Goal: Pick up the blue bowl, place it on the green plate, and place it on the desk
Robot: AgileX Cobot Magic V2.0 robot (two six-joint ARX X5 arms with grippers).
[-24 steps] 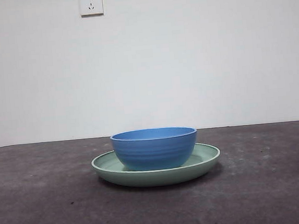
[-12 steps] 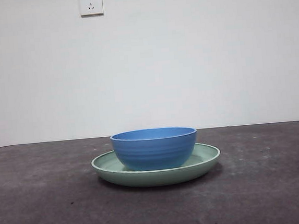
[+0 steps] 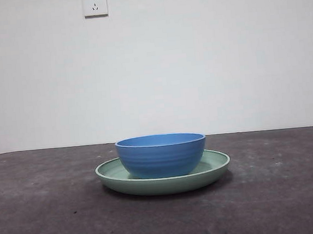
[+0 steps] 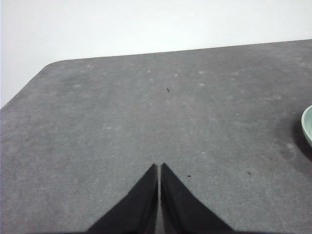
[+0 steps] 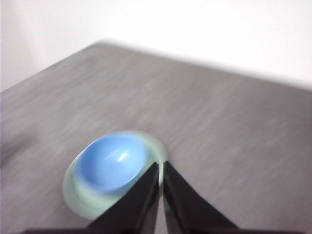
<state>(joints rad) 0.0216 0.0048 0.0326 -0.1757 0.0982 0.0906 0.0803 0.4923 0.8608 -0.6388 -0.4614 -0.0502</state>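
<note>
The blue bowl (image 3: 161,155) stands upright inside the green plate (image 3: 215,164) on the desk (image 3: 44,214), in the middle of the front view. No arm shows in that view. The right wrist view, blurred by motion, looks down on the blue bowl (image 5: 113,161) in the green plate (image 5: 78,195) from well above; my right gripper (image 5: 160,165) is shut and holds nothing. My left gripper (image 4: 159,166) is shut over bare desk (image 4: 122,122), with only the green plate's rim (image 4: 308,127) at that picture's edge.
A white wall with a socket (image 3: 95,3) rises behind the desk's far edge. The desk's rounded corner (image 4: 51,66) shows in the left wrist view.
</note>
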